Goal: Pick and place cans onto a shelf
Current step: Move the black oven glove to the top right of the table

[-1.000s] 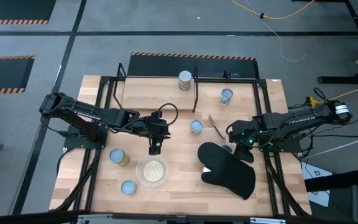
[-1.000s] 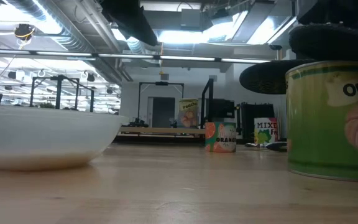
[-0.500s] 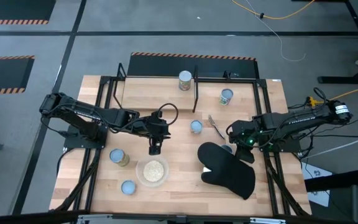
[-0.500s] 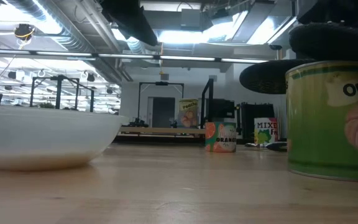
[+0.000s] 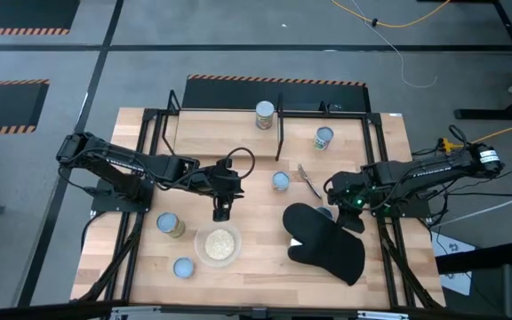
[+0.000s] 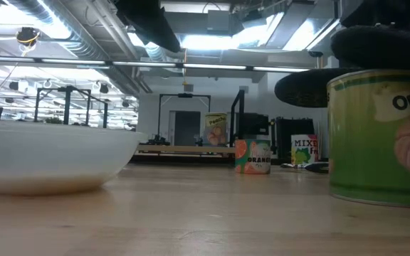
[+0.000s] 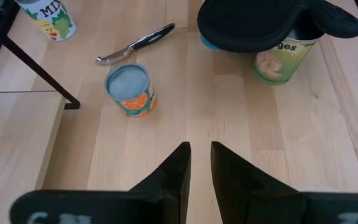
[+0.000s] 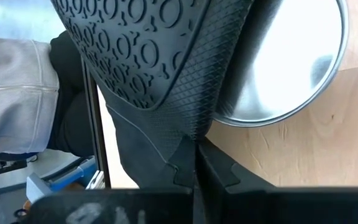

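A black oven mitt [image 5: 327, 242] lies across the right half of the wooden table [image 5: 256, 267], its thumb and finger end draped over a green-labelled can [image 7: 277, 60] so that only the can's lower side shows in the left wrist view. The right gripper [image 5: 349, 203] sits at the mitt's far side, its fingers pinched together on the mitt's textured edge, with the can's silvery top [image 8: 291, 56] just beside them in the right wrist view. The left gripper [image 5: 222, 212] hangs over the table's middle with its two fingers [image 7: 173, 174] narrowly parted and holding nothing. Ahead of it stands an orange-labelled can [image 5: 280, 181], with a peeler lying close by. A clear bowl of pale grain [image 5: 218, 244] rests just below the left gripper in the high view, flanked by one can [image 5: 169, 224] and another can [image 5: 183, 268] nearer the front edge. On the shelf [image 5: 220, 129] at the far side stands a single can [image 5: 264, 114]; a further can [image 5: 324, 138] stands beside its black post. Beyond the table, grey floor carries striped hazard tape and a yellow cable [image 5: 389, 22].
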Action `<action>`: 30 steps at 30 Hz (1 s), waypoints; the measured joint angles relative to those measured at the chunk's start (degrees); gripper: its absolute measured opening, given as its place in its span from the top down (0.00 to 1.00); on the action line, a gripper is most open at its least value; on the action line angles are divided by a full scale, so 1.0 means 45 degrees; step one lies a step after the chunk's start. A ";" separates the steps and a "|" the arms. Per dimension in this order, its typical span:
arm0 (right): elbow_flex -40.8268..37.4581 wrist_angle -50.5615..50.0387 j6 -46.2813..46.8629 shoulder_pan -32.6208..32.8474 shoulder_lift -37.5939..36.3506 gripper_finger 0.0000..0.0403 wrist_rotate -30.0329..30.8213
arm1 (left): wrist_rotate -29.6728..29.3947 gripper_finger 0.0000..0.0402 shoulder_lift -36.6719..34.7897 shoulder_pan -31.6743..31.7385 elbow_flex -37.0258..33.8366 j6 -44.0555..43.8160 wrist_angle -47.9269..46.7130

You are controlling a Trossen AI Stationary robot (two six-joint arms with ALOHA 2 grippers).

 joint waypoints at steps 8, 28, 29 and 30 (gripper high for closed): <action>0.0608 0.0058 -0.0013 0.0000 -0.0657 0.98 -0.0016 | 0.0000 0.86 0.0005 0.0000 0.0000 0.0000 0.0000; 0.7069 -0.4222 -0.2060 0.0000 -0.1198 0.98 0.0604 | -0.0005 0.86 0.0000 0.0000 0.0000 0.0003 -0.0005; 0.7422 -0.4524 -0.2208 0.0000 -0.1201 0.98 0.0866 | 0.0000 0.86 0.0005 0.0005 0.0000 0.0000 -0.0003; 0.7765 -0.4862 -0.2296 0.0000 -0.1201 0.98 0.1203 | -0.0001 0.86 0.0004 0.0000 0.0000 0.0000 -0.0004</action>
